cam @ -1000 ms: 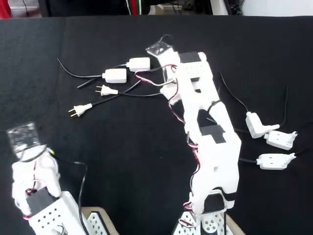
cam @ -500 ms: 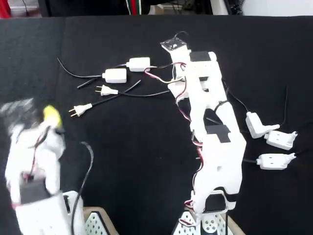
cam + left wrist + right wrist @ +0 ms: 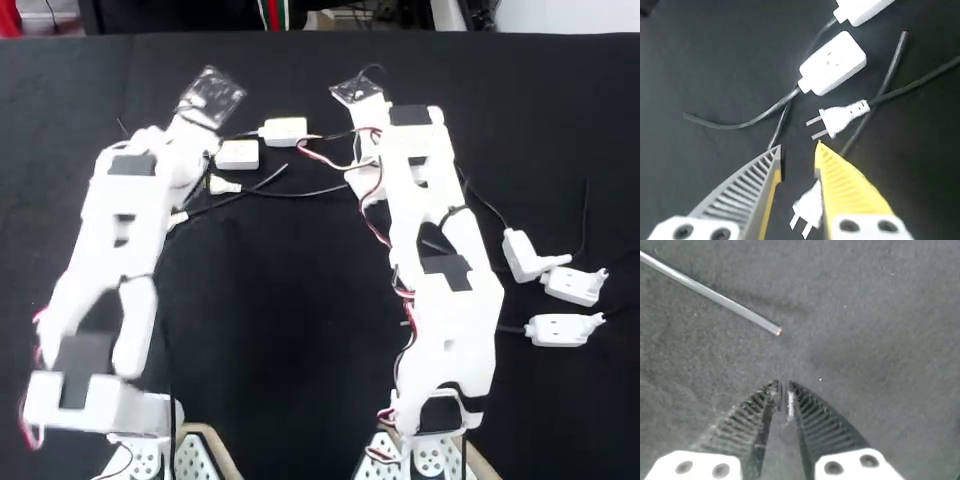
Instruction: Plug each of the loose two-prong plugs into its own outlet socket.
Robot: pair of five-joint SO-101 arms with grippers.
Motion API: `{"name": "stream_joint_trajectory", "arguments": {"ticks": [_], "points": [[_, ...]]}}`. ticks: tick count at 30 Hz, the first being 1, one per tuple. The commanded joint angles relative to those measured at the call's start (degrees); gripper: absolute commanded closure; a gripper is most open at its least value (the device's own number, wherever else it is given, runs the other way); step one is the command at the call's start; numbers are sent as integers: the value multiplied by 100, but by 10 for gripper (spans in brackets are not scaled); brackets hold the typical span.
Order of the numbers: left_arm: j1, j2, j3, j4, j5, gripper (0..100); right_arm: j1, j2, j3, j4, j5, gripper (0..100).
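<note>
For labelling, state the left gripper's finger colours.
Left gripper: one yellow, one grey; best in left wrist view.

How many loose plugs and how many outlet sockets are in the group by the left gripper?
Loose two-prong plugs: 2, nearer plug and farther plug
Outlet sockets: 2, nearer socket and farther socket
Total: 4

The left end effector point(image 3: 798, 146) half hides one plug point(image 3: 809, 205) (prongs showing).
</note>
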Motion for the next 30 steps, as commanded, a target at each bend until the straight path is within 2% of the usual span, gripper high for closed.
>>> {"name": "stream_joint_trajectory", "arguments": {"ticks": [1, 6, 10, 18, 23, 26, 30], "points": [[259, 809, -1138, -79, -624, 786, 62, -48, -13, -132, -53, 985], [321, 2119, -2659, -44, -976, 739, 62, -48, -13, -123, -35, 985], [312, 3314, -4004, 545, -2057, 736, 70, -48, -13, -123, 0, 985], [391, 5582, -7020, 1371, -1873, 726, 70, -48, -13, -132, 0, 985], [418, 6919, -8505, 1785, -1873, 602, 70, -48, -13, -132, 0, 985], [391, 7411, -9367, 2330, -1925, 620, 70, -48, -13, -141, 0, 985], [330, 7903, -10273, 3297, -2549, 659, 70, -48, -13, -202, 0, 985]]}}
